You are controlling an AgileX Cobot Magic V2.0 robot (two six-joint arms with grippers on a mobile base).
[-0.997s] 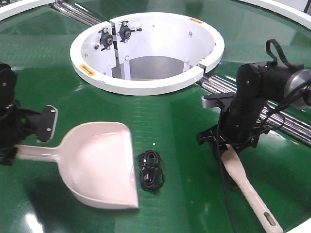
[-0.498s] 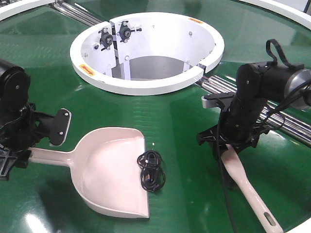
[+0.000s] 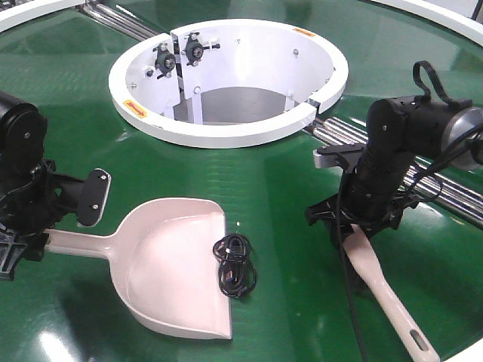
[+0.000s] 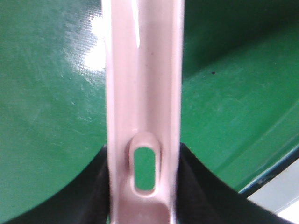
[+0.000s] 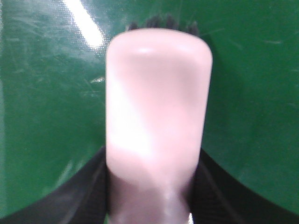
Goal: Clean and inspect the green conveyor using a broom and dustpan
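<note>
Nearest on the right, the broom [image 3: 383,290] lies at a slant on the green conveyor [image 3: 287,181], its thin handle and slotted hang hole pointing to the near right corner. Farther up its length, the right gripper [image 5: 152,186] is clamped on it. In the right wrist view, dark fingers [image 5: 81,191] press against both sides where the paddle-shaped head narrows, and a few dark bristles show past the head's far end.

On the near left, the dustpan [image 3: 170,264] rests flat on the belt, with its wide pan toward the middle and its straight front edge facing right. A small coil of black cable [image 3: 234,264] lies on the belt right at that edge and appears to touch it. I cannot tell whether any of the coil sits on the lip. The dustpan's long handle runs left into the left gripper [image 4: 144,191], which is closed tight on it. In the left wrist view, the black fingers [image 4: 96,186] hug either side of the handle just beside its hang hole. The broom and the dustpan lie well apart, with the cable between them, much closer to the pan.

Farther back in the middle stands the white ring housing [image 3: 226,132], open at its centre, with two black knobs [image 3: 179,54] on its inner wall. Shiny steel rollers [image 3: 434,188] split the belt behind the right arm, and more of them [image 3: 113,19] show at the far left.
</note>
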